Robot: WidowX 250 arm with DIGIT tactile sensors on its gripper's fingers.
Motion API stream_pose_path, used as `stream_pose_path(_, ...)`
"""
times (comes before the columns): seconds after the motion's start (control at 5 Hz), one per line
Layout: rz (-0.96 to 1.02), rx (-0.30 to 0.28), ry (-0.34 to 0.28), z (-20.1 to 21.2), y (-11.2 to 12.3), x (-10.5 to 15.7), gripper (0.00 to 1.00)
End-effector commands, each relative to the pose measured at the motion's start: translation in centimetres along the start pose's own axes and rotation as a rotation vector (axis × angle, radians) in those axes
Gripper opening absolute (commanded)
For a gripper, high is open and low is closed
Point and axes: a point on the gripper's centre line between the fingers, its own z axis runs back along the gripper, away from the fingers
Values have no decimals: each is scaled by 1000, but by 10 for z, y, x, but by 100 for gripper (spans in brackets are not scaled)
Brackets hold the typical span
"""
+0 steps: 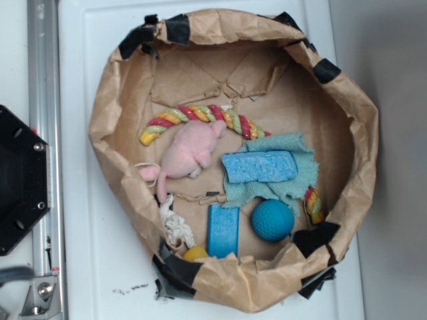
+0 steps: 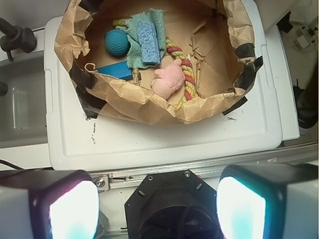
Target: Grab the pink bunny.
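A: Paper bag [image 1: 360, 127], rolled rim, on white worktop [image 1: 87, 267]?
B: Yes. Inside: rope toy [image 1: 200, 115], blue sponge [image 1: 259, 167] on teal cloth [image 1: 297, 150], teal ball [image 1: 272, 220], blue block [image 1: 223, 231].

My exterior view looks straight down from close above the crumpled brown paper bag [image 1: 233, 280], which fills nearly the whole picture, with the black robot base [image 1: 20, 180] at the left edge. My wrist view sits higher and farther back, tilted forward past the two fingers [image 2: 239, 204] of the end effector [image 2: 158, 206] at the bottom, facing the same bag [image 2: 149, 107] across the white lid [image 2: 164, 142]. Both views share the bag's inside, seen turned relative to each other.
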Motion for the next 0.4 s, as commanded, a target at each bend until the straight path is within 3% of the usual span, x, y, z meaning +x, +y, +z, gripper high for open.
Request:
stream_pose_path(0.0,0,0,0,0,0,0,100)
stream_pose_path(0.2,64,10,-56,-5,0,39,100)
